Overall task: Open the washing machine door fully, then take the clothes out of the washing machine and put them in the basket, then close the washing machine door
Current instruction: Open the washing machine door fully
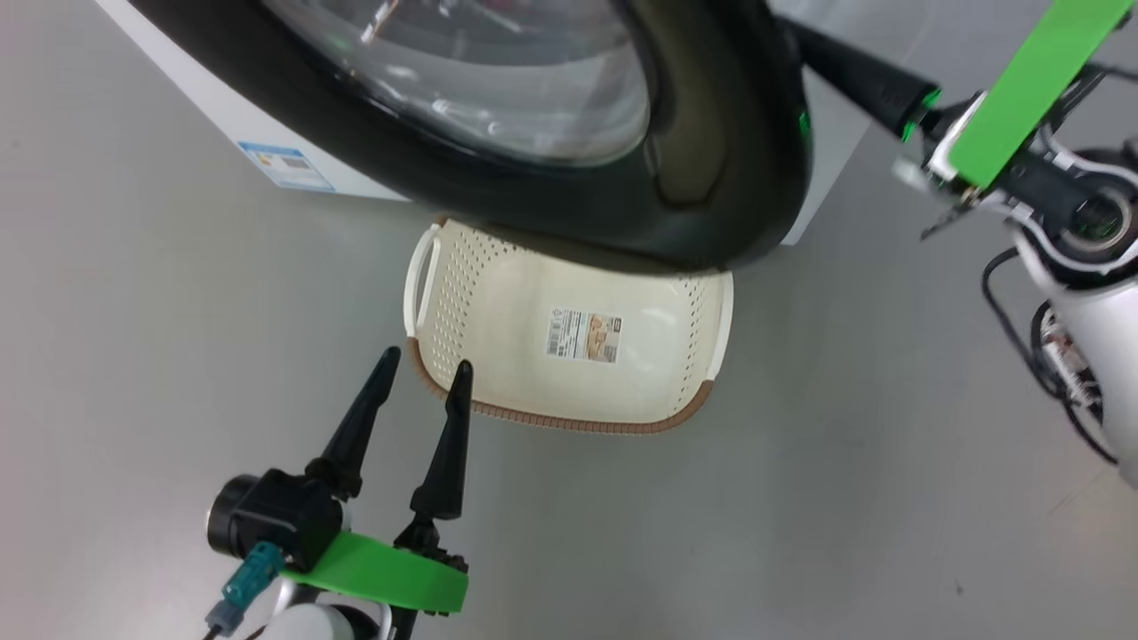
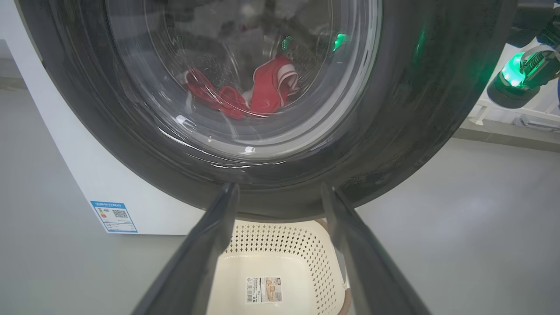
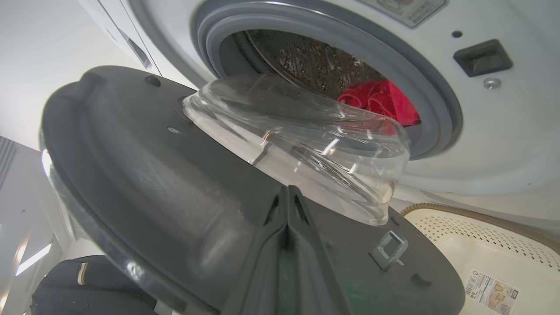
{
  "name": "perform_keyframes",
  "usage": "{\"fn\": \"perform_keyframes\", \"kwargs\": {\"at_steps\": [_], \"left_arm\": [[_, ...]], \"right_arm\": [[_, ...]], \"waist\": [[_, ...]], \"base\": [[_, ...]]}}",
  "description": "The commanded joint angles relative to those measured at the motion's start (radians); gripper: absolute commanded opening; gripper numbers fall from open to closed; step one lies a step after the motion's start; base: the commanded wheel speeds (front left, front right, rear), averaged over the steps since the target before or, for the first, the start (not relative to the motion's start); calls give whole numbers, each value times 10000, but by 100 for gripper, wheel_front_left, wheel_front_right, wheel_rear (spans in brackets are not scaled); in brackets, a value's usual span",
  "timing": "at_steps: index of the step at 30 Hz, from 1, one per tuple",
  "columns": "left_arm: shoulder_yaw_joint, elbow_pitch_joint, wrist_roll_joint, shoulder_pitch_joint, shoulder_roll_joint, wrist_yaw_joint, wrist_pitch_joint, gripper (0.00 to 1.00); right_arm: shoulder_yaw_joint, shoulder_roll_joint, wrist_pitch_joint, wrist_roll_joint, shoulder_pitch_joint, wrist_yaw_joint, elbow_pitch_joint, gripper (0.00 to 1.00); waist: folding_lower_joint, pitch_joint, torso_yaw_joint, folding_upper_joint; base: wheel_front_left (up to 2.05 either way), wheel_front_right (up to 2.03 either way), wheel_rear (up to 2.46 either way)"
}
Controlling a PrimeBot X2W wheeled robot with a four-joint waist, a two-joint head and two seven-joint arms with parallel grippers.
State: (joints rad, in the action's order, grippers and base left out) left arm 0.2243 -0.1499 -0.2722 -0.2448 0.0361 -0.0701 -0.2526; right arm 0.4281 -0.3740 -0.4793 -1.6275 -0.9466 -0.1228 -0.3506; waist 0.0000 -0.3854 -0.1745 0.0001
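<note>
Washing machine door (image 1: 711, 178): partly open, swung off the front of the washing machine (image 3: 494, 127). The right wrist view shows the door's dark inner face. Its bulging glass bowl (image 3: 306, 140) stands clear of the grey rubber ring (image 3: 437, 100).

Clothes (image 3: 380, 103): red, lying in the steel drum behind the door, low in the opening. The left wrist view shows them through the door glass, with white stripes.

Basket (image 1: 569, 422): on the grey floor (image 1: 133, 356) directly below the door, whose black rim overhangs its far edge. The paper label (image 1: 583, 335) on its bottom is in plain sight.

Right gripper (image 3: 287, 192): fingers pressed together with nothing between them. The tips are at the door's inner face, just below the glass bowl and near the metal latch hook (image 3: 389, 249). In the head view its dark fingers pass behind the door's right edge.

Left gripper (image 1: 426, 358): fingers spread apart, grasping nothing, in front of the door and pointing at its lower rim. It is by the basket's near left corner. It is not touching the basket.

Blue label (image 1: 286, 166): on the machine's front corner, left of the door.
</note>
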Motion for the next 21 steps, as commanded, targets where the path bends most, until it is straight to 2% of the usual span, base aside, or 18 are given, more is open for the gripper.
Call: {"fn": "perform_keyframes", "kwargs": {"at_steps": [1, 14, 21], "left_arm": [[-366, 201, 110, 133, 141, -11, -92, 100], [-413, 251, 177, 573, 141, -32, -92, 100], [-463, 266, 200, 633, 141, -51, -92, 100]], "right_arm": [[53, 204, -104, 39, 276, -79, 406, 0], [230, 422, -814, 113, 1520, -79, 1135, 0], [125, 582, -768, 301, 1756, -79, 1311, 0]], "waist": [[0, 193, 55, -1], [0, 759, 66, -1], [0, 852, 54, -1]], "base": [[0, 0, 0], [0, 0, 0], [0, 0, 0]]}}
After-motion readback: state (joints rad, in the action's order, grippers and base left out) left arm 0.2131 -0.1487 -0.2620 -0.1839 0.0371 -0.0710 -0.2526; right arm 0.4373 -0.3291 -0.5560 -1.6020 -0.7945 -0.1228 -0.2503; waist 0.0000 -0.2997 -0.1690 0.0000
